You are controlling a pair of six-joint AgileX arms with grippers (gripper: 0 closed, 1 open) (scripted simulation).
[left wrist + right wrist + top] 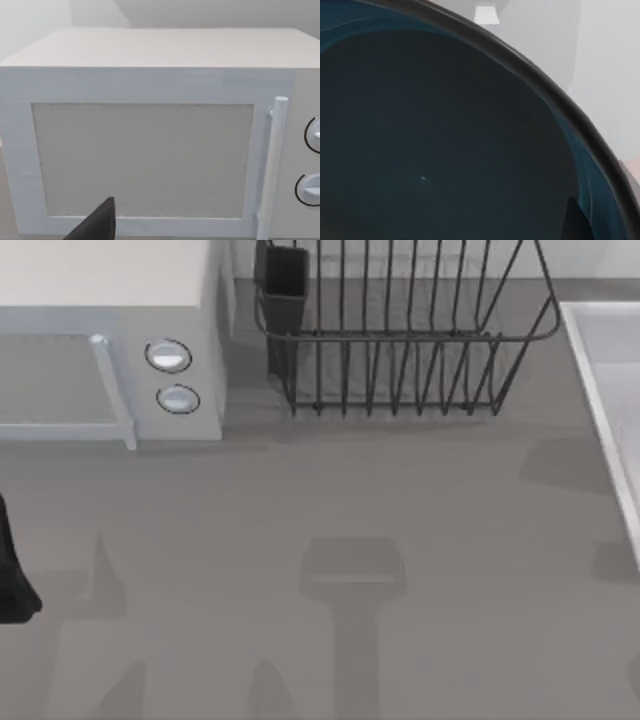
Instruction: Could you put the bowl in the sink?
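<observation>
From above, the sink (600, 370) lies at the table's right edge, beside the wire dish rack (400, 330); the left arm (12, 580) sits at the left edge.

The left wrist view faces the microwave (150, 150).

The right wrist view looks closely into the bowl (430, 140); I cannot tell either gripper's opening or hold.

Even, soft light falls from overhead on the grey desk (300, 500) in the top view, leaving only faint, blurred-edged shadows: a T-shaped one toward 6 o'clock, paler patches toward 3 o'clock, and a thin band under the microwave (110, 340) and the dish rack (400, 340). In the left wrist view the microwave's white face is bright and flat, without glare. The right wrist view is dim across the bowl (445, 140), whose inside carries one tiny glint, with pale brightness past its rim toward 1 o'clock.
</observation>
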